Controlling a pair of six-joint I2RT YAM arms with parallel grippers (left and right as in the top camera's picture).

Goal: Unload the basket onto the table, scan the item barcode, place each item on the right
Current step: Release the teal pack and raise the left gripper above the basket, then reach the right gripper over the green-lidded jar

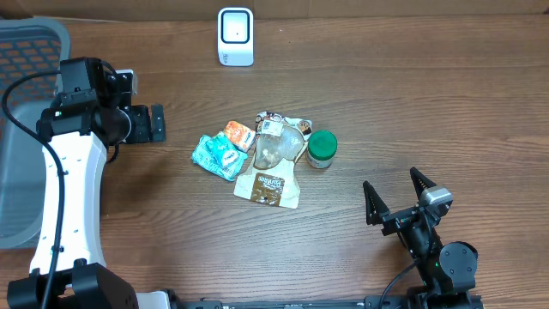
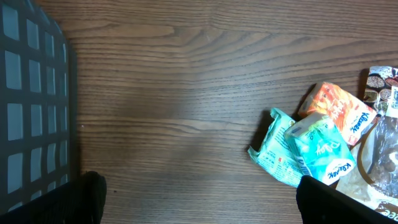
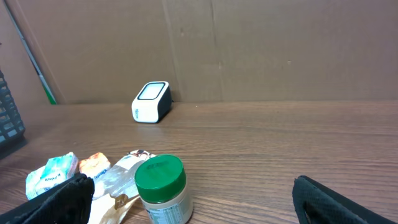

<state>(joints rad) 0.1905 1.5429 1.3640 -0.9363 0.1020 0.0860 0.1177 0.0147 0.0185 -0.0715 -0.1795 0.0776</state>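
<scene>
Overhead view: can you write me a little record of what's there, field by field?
Scanner: white box, far side of the table, alone
Mid-table: teal tissue packs, orange pack, clear bag with a brown label, heaped together
Jar: green lid, upright, right of the clear bag
Basket: grey, far left
Left gripper: open, empty, left of the tissue packs
Right gripper: open, empty, near side, right of the jar

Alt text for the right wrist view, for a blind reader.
A green-lidded jar stands in the foreground on a wooden table, small packets to its left. A white scanner sits farther back by a cardboard wall.
</scene>
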